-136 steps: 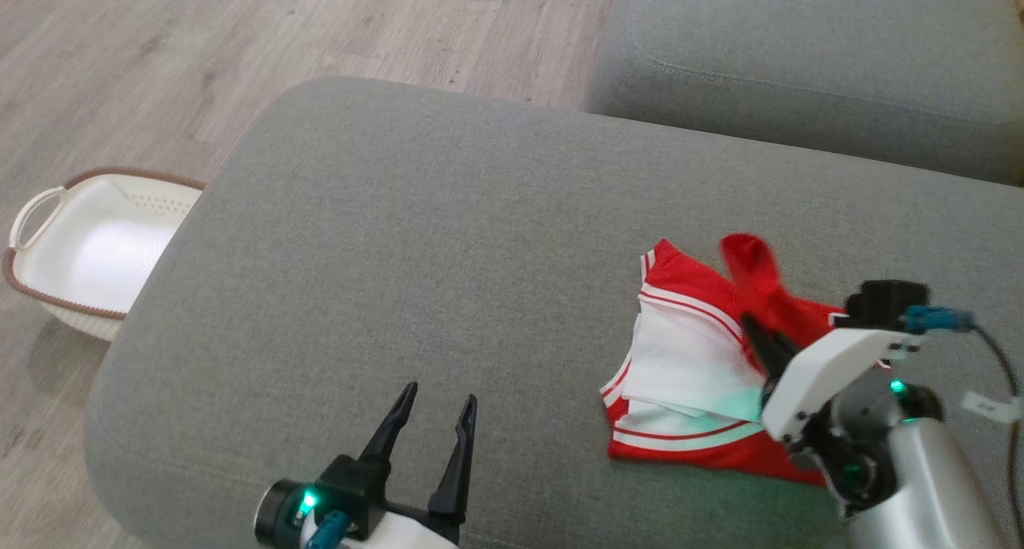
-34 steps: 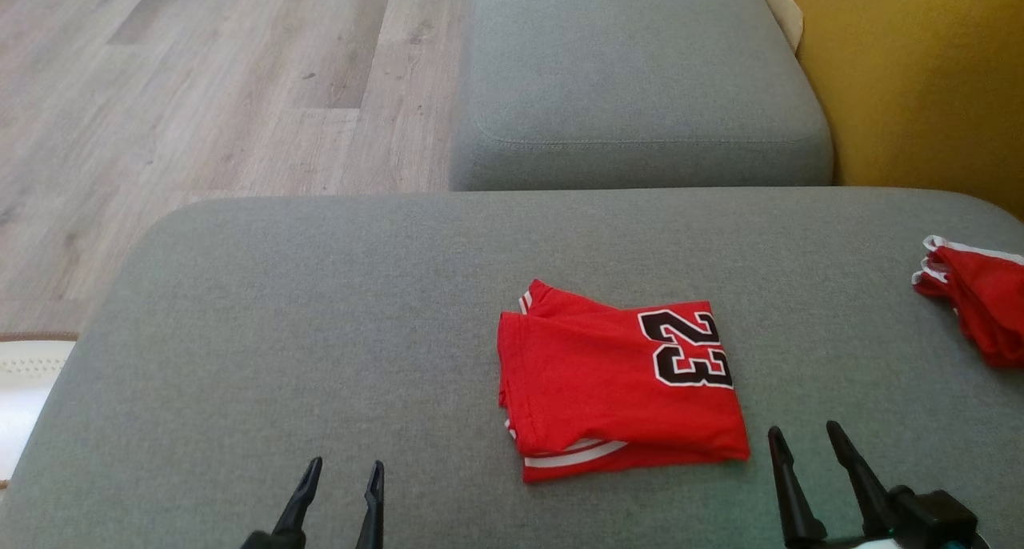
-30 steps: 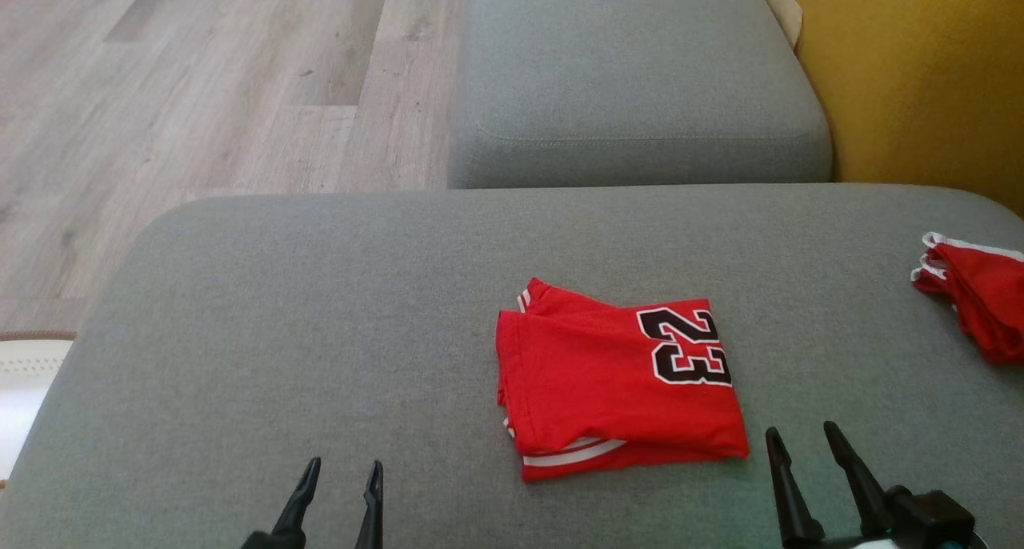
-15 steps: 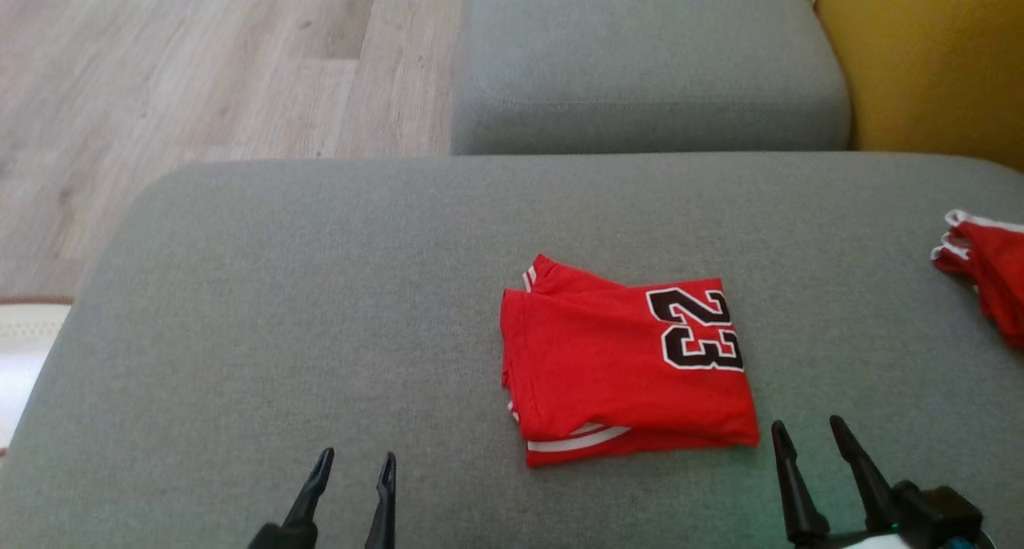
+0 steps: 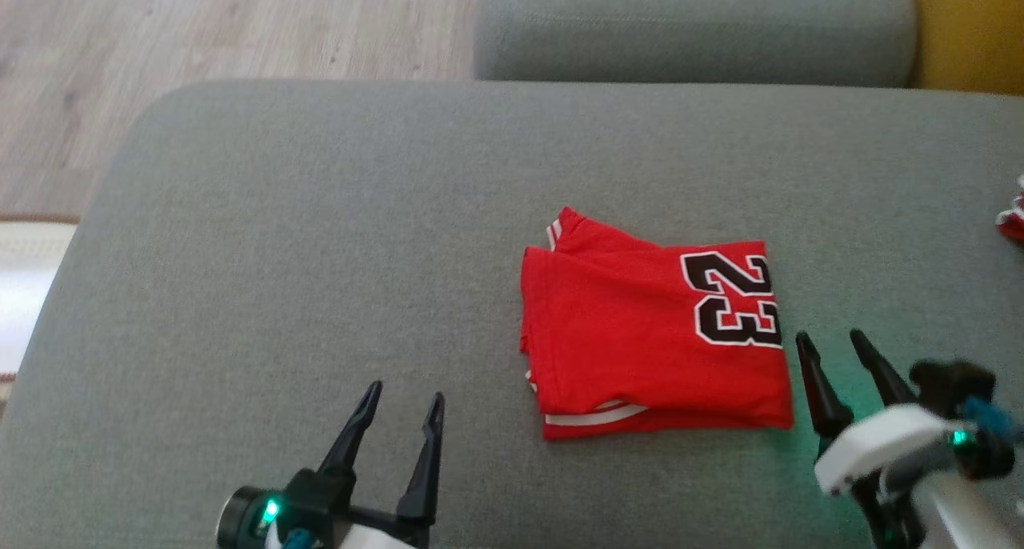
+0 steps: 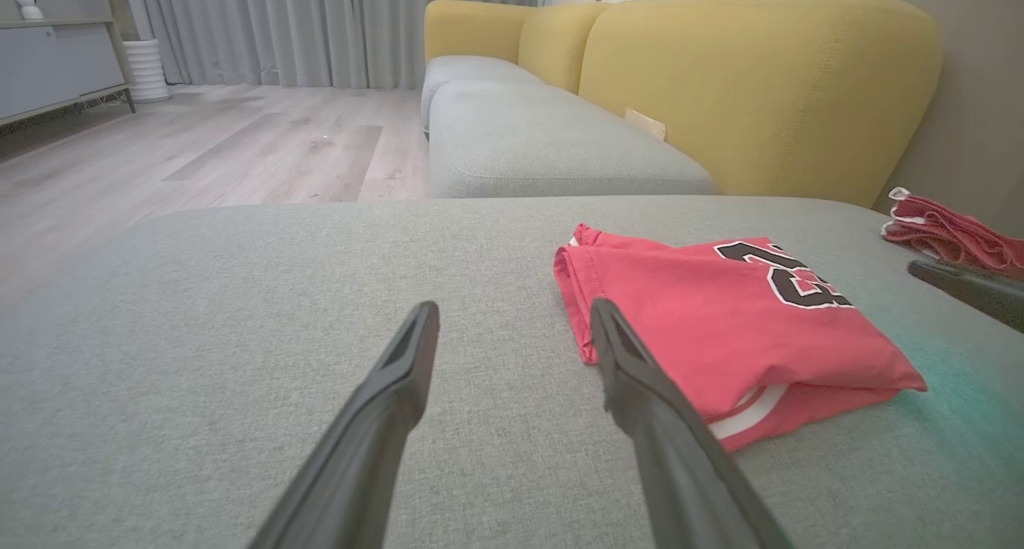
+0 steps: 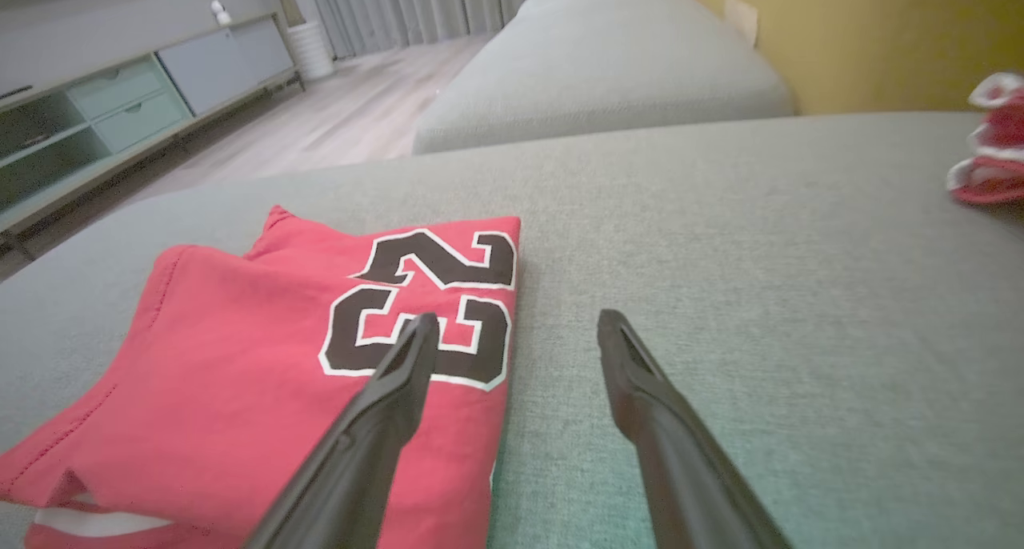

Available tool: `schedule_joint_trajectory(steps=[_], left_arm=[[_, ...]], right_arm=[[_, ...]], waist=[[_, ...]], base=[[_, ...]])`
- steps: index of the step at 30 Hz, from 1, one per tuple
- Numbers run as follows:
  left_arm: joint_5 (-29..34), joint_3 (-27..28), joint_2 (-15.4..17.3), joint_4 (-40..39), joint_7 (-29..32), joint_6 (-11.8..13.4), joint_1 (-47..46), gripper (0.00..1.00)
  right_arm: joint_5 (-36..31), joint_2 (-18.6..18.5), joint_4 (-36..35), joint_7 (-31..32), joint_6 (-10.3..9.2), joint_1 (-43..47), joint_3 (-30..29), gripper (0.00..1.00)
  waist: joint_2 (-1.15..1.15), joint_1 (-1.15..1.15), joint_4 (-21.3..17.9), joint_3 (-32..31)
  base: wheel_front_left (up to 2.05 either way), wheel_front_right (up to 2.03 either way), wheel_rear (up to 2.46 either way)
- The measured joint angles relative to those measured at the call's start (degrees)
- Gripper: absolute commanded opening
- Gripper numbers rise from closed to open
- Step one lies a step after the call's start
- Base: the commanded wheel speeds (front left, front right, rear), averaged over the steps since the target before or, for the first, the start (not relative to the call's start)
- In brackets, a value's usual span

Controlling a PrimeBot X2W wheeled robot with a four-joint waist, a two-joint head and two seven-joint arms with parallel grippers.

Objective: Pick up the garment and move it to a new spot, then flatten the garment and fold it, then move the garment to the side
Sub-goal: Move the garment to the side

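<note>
Status: red jersey (image 5: 652,325) is lying folded into a rough rectangle on the grey sofa cushion (image 5: 320,213). It's right of centre and well clear of the left edge, with the black 23 at its right end. It looks folded already, so I'd say what's left is the move to the side.

Left gripper (image 5: 406,390): fingers spread, empty, over bare cushion near the near edge, apart from the jersey's left side.
Right gripper (image 5: 830,337): fingers spread, empty, tips just beside the jersey's right edge by the number. Can't tell if it touches the cloth.

A second red garment (image 5: 1012,217) sits at the cushion's right edge, well apart from the jersey.

Handling (judgement):
- Light, soft, limp knit with no stiffness, so it will sag and drape from any single pinch.
- The stacked layers are loose. Pinch only the top layer and the fold opens.
- The upholstery looks grippy, so dragging probably bunches it up.

Where to grab: pinch through all layers at both short ends, left fold and numbered right end, one gripper each. Lift level, low and slow. The white-striped hem poking out at the near edge is the likeliest layer to get missed.
</note>
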Motion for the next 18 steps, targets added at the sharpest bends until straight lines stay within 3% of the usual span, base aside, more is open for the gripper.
schedule_joint_trajectory(steps=[6,13,14,15,18], left_arm=[[-0.09,-1.65,-0.02,0.12,0.0,-0.56,-1.81,1.0],[-0.65,-2.71,-0.02,0.62,0.0,-1.0,-3.17,1.0],[-0.68,-2.71,-0.02,0.63,0.0,-0.99,-3.56,1.0],[-0.69,-2.69,-0.03,0.62,0.0,-0.96,-4.15,1.0],[-1.21,-2.61,-0.03,0.65,0.0,-0.45,-4.3,1.0]], right_arm=[[7.58,-2.65,7.37,6.62,0.0,-9.11,4.39,1.0],[13.67,-4.28,14.17,14.35,0.0,-12.95,10.43,1.0],[14.45,-4.55,14.19,14.8,0.0,-13.35,11.32,0.85],[16.03,-5.0,14.17,15.05,0.0,-14.59,12.68,0.0],[17.79,-5.24,13.92,14.46,0.0,-15.98,15.06,0.0]], waist=[[0.0,0.0,1.09,2.02],[0.0,0.0,2.16,4.36],[0.0,0.0,2.3,4.67],[0.0,0.0,2.41,5.22],[0.0,0.0,1.82,5.58]], base=[[0.0,0.0,0.0],[0.0,0.0,0.0],[0.0,0.0,0.0],[0.0,0.0,0.0],[0.0,0.0,0.0]])
